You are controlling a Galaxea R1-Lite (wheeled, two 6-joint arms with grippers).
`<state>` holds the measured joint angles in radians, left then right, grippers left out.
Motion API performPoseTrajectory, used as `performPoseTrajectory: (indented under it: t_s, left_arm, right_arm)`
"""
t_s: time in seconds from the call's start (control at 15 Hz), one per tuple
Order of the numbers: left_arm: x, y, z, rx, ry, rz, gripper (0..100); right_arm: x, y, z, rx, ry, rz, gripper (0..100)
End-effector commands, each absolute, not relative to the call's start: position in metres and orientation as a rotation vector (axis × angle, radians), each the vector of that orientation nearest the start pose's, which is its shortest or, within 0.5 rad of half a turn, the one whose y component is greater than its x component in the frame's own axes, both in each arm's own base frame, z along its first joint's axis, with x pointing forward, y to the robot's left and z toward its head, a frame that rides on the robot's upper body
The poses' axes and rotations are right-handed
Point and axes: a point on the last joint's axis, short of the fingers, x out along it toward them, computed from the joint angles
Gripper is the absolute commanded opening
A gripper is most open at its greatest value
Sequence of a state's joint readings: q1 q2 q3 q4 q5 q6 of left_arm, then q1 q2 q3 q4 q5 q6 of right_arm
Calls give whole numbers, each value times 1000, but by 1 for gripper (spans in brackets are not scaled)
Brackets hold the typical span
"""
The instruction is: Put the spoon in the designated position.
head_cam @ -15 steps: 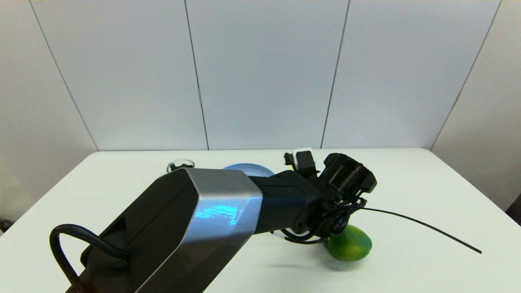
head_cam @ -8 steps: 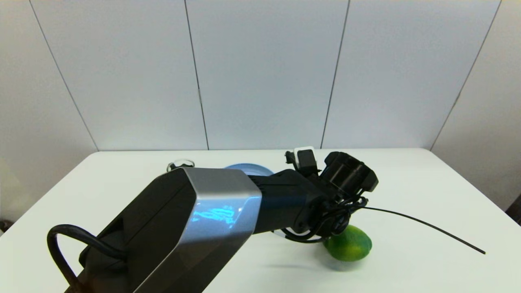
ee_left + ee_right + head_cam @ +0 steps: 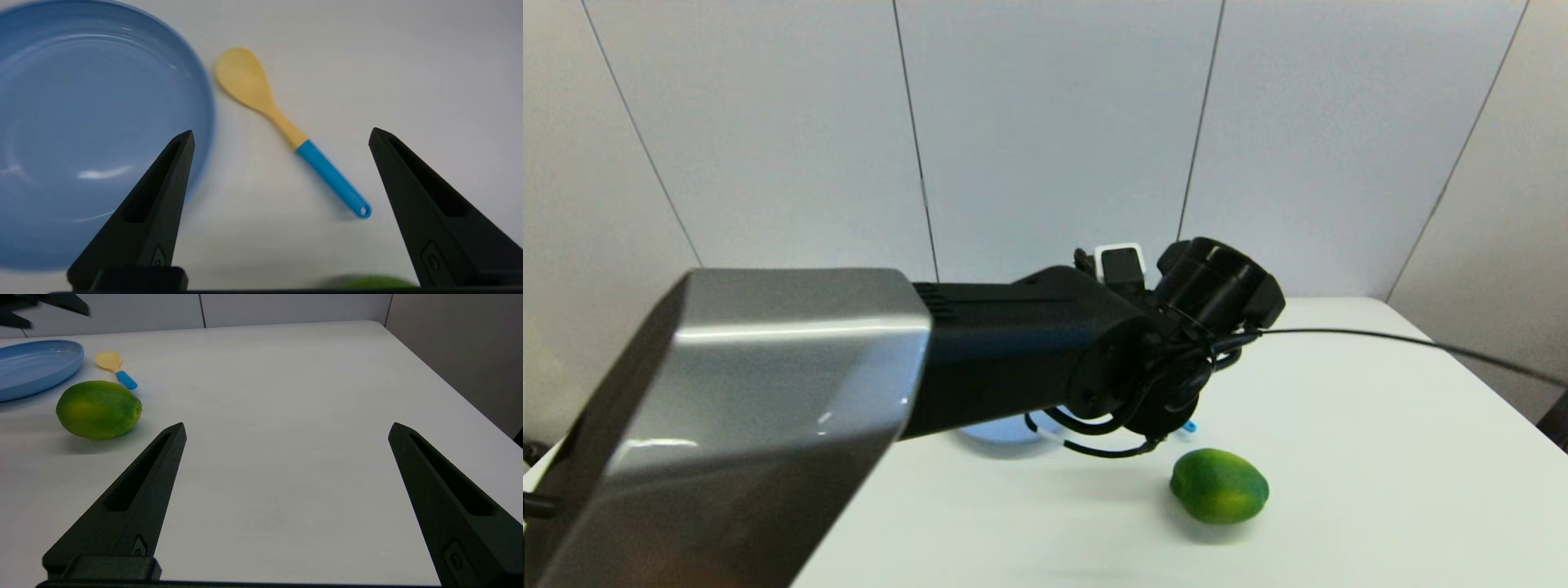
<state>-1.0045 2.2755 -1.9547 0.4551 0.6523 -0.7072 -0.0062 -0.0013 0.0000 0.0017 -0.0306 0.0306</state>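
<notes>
The left gripper [image 3: 282, 139] hangs wide open and empty above the spoon [image 3: 286, 126], which lies on the table [image 3: 408, 61] beside the plate [image 3: 81, 122].

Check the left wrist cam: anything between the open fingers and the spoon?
Nothing visible. The left gripper hangs open above the spoon, which lies flat on bare table. The blue plate sits beside its bowl, apart; the lime lies off the handle end.
</notes>
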Motion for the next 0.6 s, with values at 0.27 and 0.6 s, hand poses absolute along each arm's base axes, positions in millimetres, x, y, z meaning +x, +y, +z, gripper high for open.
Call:
performPoseTrajectory:
  t_s: [0.27,0.6]
  left_arm:
    - [281,-226,249,171,629,32,100]
    - [273,-121,272,84,672,-268,100]
  right_arm:
    - [-23,-1,75,31,1,-37,100]
    - [-23,-1,75,31,1,-37,100]
